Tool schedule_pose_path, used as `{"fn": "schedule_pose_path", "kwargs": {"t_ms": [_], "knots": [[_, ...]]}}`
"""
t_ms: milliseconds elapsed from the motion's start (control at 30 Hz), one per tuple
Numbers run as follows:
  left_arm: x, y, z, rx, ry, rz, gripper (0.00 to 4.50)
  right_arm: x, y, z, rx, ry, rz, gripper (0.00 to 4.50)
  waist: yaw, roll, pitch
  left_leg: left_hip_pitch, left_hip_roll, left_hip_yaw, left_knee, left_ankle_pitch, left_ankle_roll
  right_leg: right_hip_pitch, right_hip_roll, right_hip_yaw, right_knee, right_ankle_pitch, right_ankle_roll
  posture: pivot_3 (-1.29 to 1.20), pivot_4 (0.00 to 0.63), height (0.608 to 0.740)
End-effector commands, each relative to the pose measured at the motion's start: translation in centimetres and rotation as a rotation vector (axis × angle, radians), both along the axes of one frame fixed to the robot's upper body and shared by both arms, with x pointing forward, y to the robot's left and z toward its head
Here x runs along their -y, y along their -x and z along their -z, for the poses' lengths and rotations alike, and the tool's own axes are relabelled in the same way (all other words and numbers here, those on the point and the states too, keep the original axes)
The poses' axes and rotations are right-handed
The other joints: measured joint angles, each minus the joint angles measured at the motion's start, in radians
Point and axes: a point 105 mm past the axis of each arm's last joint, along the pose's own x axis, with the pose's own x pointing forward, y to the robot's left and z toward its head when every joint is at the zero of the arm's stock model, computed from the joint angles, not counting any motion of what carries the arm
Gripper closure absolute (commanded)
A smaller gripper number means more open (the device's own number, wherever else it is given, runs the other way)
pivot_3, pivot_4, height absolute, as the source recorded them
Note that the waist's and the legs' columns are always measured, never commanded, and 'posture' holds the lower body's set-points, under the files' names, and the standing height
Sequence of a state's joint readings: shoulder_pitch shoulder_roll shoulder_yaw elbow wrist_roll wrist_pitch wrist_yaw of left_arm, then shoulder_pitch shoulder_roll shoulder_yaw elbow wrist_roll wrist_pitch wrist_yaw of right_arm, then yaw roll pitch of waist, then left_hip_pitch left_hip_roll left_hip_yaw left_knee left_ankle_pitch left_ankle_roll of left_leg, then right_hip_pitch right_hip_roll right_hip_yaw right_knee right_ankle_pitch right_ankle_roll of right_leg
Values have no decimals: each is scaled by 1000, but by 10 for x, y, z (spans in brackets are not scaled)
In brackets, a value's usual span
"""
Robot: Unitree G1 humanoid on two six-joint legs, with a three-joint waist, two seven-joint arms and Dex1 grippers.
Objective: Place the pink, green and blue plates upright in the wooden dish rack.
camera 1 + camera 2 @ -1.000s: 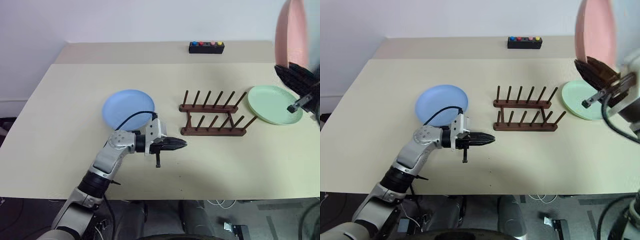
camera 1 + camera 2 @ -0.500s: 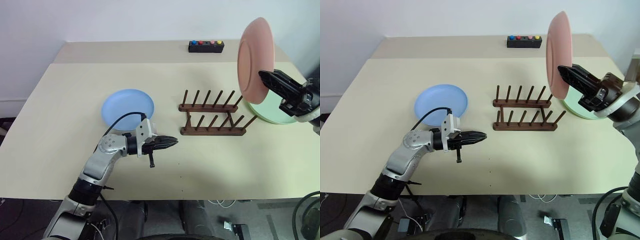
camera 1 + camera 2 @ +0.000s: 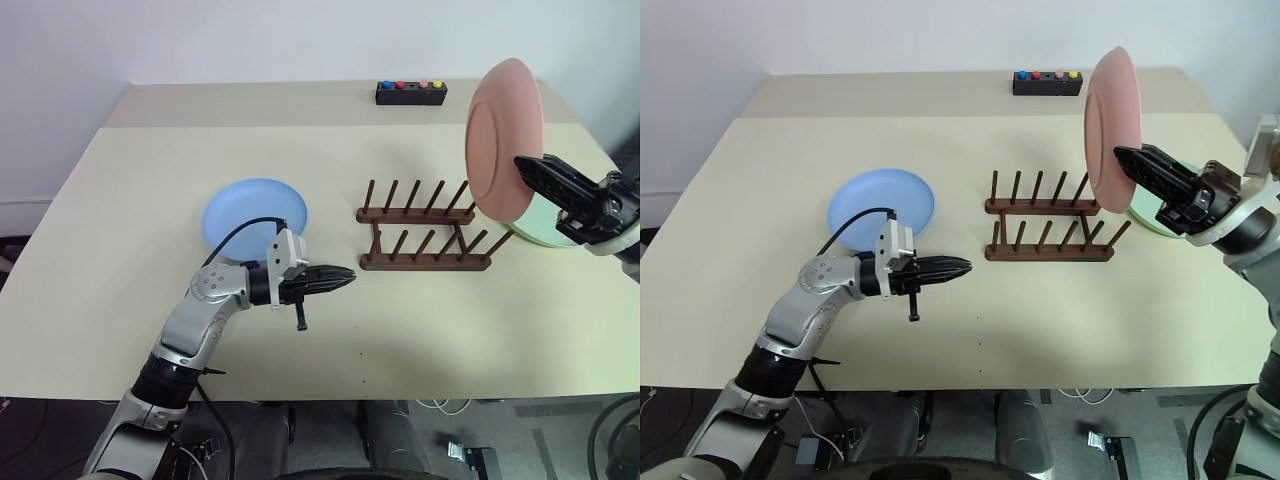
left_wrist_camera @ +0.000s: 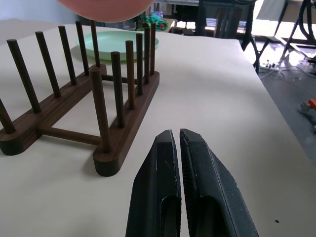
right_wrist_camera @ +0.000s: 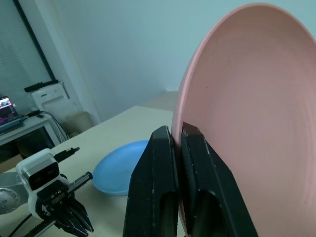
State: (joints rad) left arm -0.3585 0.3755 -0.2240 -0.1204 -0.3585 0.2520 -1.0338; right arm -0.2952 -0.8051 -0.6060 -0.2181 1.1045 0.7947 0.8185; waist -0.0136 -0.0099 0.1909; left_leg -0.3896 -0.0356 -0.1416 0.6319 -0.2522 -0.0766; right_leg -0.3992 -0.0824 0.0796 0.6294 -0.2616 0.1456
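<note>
**First plate in the air, rack still bare**

We have none of the three plates in the wooden dish rack (image 3: 424, 237) yet; every gap between its pegs stands unfilled. We judge the task to be in its first placement.

Our right tool (image 3: 535, 172) is clamped on the rim of the pink plate (image 3: 503, 138), holding it on edge in the air, above and just beyond the right end of the rack. The plate is already close to upright, its face turned toward the rack, so what this plate needs next is, as we see it, to be lowered into a slot between two pairs of pegs without knocking them.

The green plate (image 4: 121, 46) lies flat on the worktop (image 3: 150, 200) just past the right end of the rack, partly hidden behind the pink plate and our right arm in the head views. The blue plate (image 3: 254, 212) lies flat well to the left of the rack. Both are left to do after the pink one.

Our left tool (image 3: 338, 278) has its two fingers pressed together on nothing, hovering level above the worktop, pointing toward the left end of the rack and sitting just in front of the blue plate.

A small black box (image 3: 411, 93) with coloured buttons sits at the far edge, apart from all this.
</note>
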Motion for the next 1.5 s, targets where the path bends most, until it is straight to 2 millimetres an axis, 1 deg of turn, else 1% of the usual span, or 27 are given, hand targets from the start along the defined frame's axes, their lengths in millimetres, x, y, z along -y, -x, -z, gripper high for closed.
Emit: {"fn": "schedule_pose_path", "kwargs": {"t_ms": [33,467,767,1100,1333,1433,1500], "knots": [[3,4,-10,40,12,23,4349,7,5,-11,49,10,16,4437,0,0,0,0,0,0,0,0,0,0,0,0,0,0,0,0,150,740],[3,6,-10,46,0,27,4349,19,1,-1,7,-11,46,4437,0,0,0,0,0,0,0,0,0,0,0,0,0,0,0,0,150,740],[4,6,-10,48,-2,29,4349,28,1,11,-41,-42,73,4437,1,0,0,0,0,0,0,0,0,0,0,0,0,0,0,0,150,740],[5,2,-15,87,14,18,4349,33,-1,19,-68,-72,105,4437,2,0,0,0,0,0,0,0,0,1,0,0,0,0,0,0,150,740],[6,2,-13,83,8,21,4349,35,-1,22,-80,-83,116,4437,1,0,0,0,0,0,0,0,0,0,0,0,0,0,0,0,150,740],[6,2,-12,82,6,23,4349,36,-1,23,-84,-85,121,3556,1,0,0,0,0,0,0,0,0,1,0,0,0,0,0,0,150,740],[6,3,-12,80,6,23,4349,37,-1,23,-85,-85,127,2647,1,0,0,0,0,0,0,0,0,0,0,0,0,0,0,0,150,740]]}}
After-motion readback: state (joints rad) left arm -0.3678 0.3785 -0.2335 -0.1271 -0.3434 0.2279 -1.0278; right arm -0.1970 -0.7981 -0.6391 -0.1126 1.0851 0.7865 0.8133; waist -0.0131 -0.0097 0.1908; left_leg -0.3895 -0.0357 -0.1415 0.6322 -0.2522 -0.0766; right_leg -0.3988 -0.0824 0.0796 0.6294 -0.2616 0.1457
